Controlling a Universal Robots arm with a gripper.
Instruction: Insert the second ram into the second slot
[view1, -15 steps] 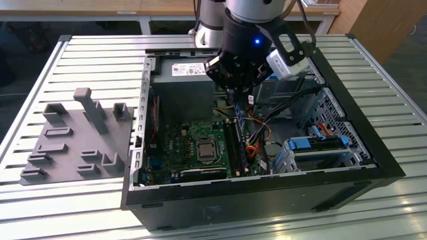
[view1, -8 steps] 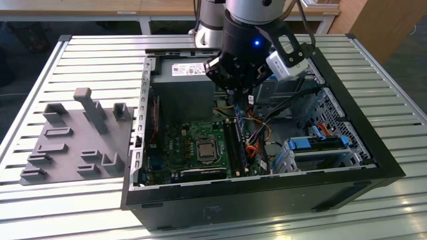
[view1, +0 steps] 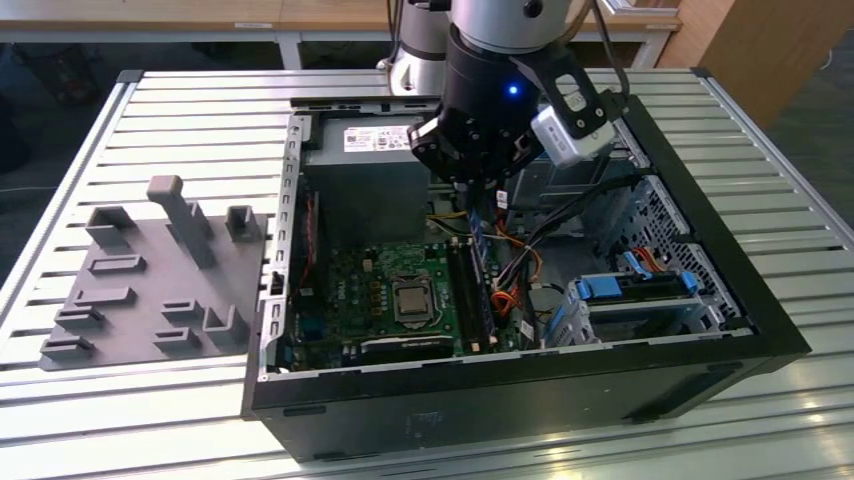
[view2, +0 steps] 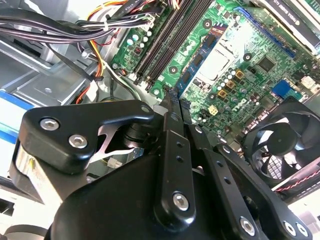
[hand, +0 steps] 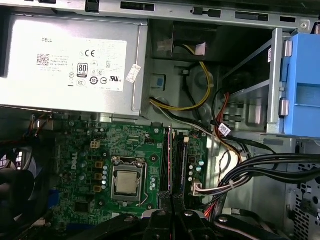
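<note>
Open PC case (view1: 534, 385) sits on the slatted worktop (view1: 174, 110), centre-right of the exterior view. A grey holder fixture (view1: 147, 290) lies on the exterior view's left. The arm hangs over the upper middle of the case, with the pincer (view1: 474, 185) down inside above the motherboard (view1: 374, 290).

In both wrist views the fingers (view2: 172, 165) are pressed close on a thin edge-on board, which I take for the second ram (hand: 170, 165), so the pincer is clamped on it. The stick runs lengthwise along the memory slots (hand: 181, 160), between the CPU socket (hand: 127, 182) and the cable bundle (hand: 250, 170). Can't tell whether it touches a slot or sits just above, nor which slot it is over.

Handling, my guess: light, stiff, thin and fragile. The chips and contact edge shouldn't be squeezed or scraped. Best taken by the flat faces near the middle of the top edge, so it doesn't tilt when pushed. The smooth faces could slip under pressing force.
</note>
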